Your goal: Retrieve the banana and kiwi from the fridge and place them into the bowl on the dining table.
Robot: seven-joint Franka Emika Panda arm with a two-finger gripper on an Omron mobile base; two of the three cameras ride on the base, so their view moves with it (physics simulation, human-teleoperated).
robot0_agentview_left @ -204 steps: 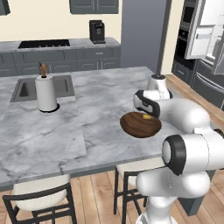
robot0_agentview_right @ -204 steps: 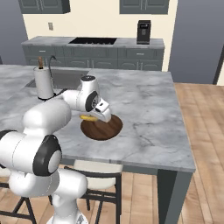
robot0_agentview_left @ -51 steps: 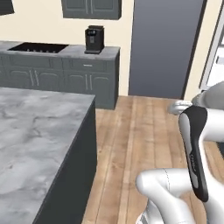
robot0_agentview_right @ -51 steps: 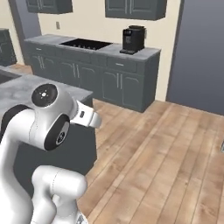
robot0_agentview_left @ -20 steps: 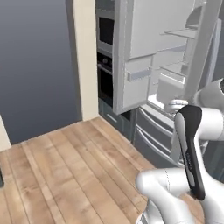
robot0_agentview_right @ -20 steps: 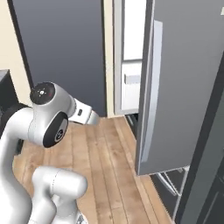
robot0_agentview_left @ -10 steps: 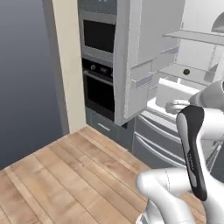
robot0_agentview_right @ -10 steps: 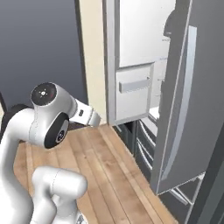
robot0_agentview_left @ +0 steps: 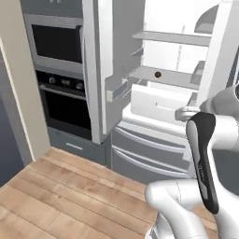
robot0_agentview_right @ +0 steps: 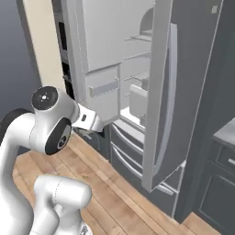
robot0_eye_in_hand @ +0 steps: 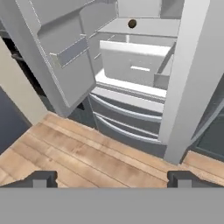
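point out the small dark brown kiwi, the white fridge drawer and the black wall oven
small dark brown kiwi (robot0_agentview_left: 158,74), left base view, its middle
white fridge drawer (robot0_eye_in_hand: 131,63), hand view, front face
black wall oven (robot0_agentview_left: 65,107), left base view, door glass

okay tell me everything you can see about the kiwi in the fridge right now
The kiwi is a tiny, dark brown, roundish ball, too small to show any surface detail. It sits alone on a white shelf inside the open fridge, above a white drawer bin. It rests on the shelf surface and nothing else touches it. The hand view shows it on that same shelf, near the front edge.
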